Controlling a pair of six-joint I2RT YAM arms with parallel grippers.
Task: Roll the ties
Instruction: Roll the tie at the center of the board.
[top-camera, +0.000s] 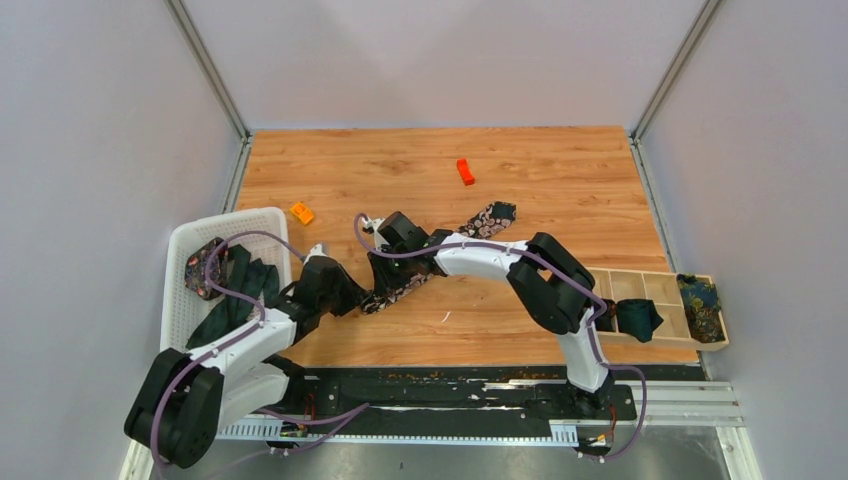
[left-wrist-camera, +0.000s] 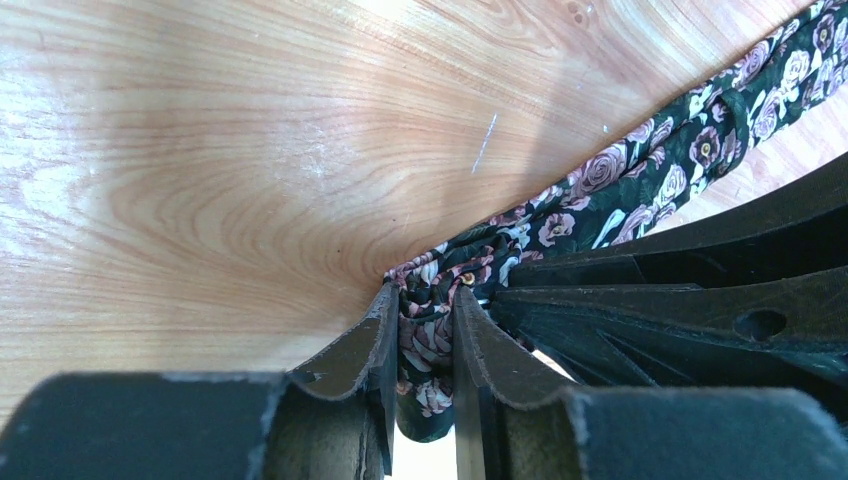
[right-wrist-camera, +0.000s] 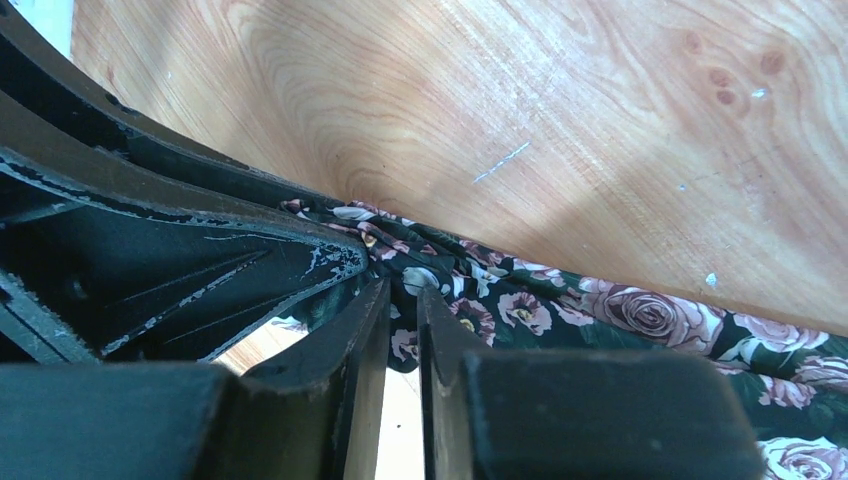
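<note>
A black tie with pink-white flowers (top-camera: 490, 218) lies slantwise on the wooden table, its wide end at the far right. My left gripper (top-camera: 362, 298) is at its near, narrow end. In the left wrist view that gripper (left-wrist-camera: 428, 335) is shut on a bunched fold of the tie (left-wrist-camera: 640, 175). My right gripper (top-camera: 385, 272) sits just beside it on the same end. In the right wrist view it (right-wrist-camera: 403, 310) is slightly open around the tie's edge (right-wrist-camera: 640, 310). The two grippers' fingers almost touch. More ties (top-camera: 235, 295), dark teal and floral, lie in a white basket.
The white basket (top-camera: 178, 240) stands at the left edge. A wooden compartment tray (top-camera: 640, 272) at the right holds a rolled teal tie (top-camera: 636, 317) and a blue-yellow patterned one (top-camera: 700, 300). A small orange block and a small red one lie on the table.
</note>
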